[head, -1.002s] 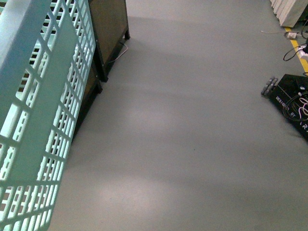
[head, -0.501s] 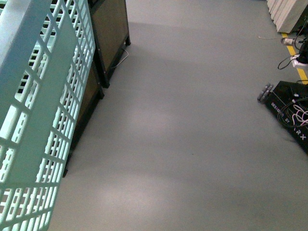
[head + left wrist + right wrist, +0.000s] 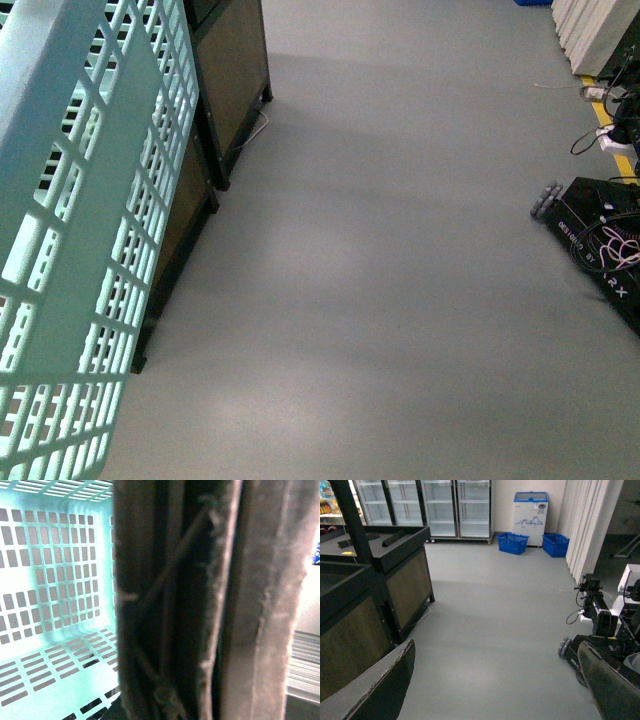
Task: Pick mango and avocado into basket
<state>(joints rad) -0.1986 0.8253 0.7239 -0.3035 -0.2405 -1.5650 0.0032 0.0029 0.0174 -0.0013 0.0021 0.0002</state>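
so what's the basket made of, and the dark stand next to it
Basket: looks like moulded plastic, light teal and smooth with a slight sheen. The walls are one piece with neat rectangular slots.
Stand: brown side panels with a mottled, wood-like look, possibly laminate, set in a matte black frame that is probably painted metal.

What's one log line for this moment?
basket: close, front-left | inside shown: no fruit | right hand: open, empty | mango, avocado: not in view
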